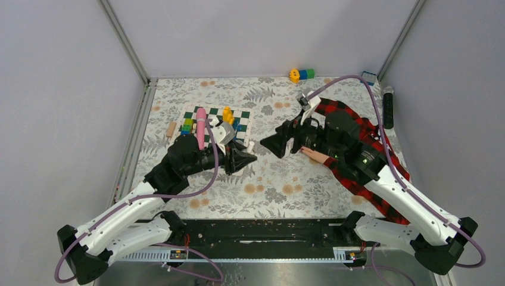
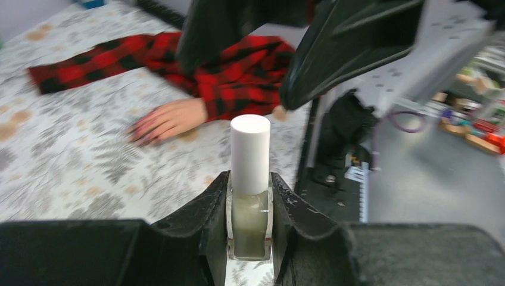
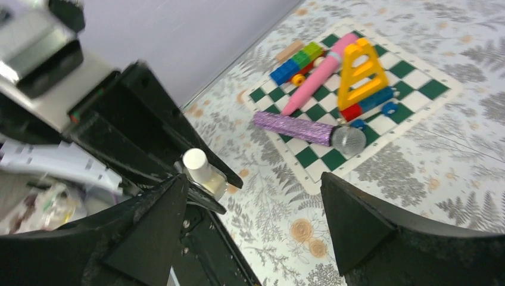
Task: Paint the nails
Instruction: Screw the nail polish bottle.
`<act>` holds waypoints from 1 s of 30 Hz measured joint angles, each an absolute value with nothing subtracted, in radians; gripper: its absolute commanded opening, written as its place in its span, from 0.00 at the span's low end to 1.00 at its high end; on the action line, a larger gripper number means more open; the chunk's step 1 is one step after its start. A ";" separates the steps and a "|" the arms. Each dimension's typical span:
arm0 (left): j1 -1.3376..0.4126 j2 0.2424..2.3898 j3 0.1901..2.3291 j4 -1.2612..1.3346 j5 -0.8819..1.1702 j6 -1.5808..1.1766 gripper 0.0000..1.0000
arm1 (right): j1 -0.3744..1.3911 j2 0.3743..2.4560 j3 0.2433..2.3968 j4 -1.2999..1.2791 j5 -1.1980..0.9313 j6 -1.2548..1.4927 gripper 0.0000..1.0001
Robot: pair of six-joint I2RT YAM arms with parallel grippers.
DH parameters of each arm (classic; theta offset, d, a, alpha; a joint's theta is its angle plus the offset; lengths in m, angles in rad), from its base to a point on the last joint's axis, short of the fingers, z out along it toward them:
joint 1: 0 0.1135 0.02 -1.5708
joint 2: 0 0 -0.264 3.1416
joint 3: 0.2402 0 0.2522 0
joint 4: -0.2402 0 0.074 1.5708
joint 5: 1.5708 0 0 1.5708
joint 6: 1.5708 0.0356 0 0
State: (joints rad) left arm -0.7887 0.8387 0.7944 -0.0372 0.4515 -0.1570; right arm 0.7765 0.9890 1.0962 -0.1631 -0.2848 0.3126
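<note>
The left hand (image 2: pixel 250 186) clamps the bottle (image 2: pixel 249 223); the right hand (image 3: pixel 253 179), spread wide and empty, sits just beside its cap (image 2: pixel 250 143).

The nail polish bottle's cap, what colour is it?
The cap is white, clearest in the left wrist view.

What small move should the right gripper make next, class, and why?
Probably ease the open right gripper onto the white cylindrical cap and close, to unscrew it: the small glass polish bottle clamped in the left gripper is still capped.
</note>
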 measured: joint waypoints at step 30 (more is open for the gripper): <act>-0.789 0.867 0.804 0.196 0.896 -0.350 0.00 | 0.776 1.018 0.929 0.532 -0.864 0.543 0.66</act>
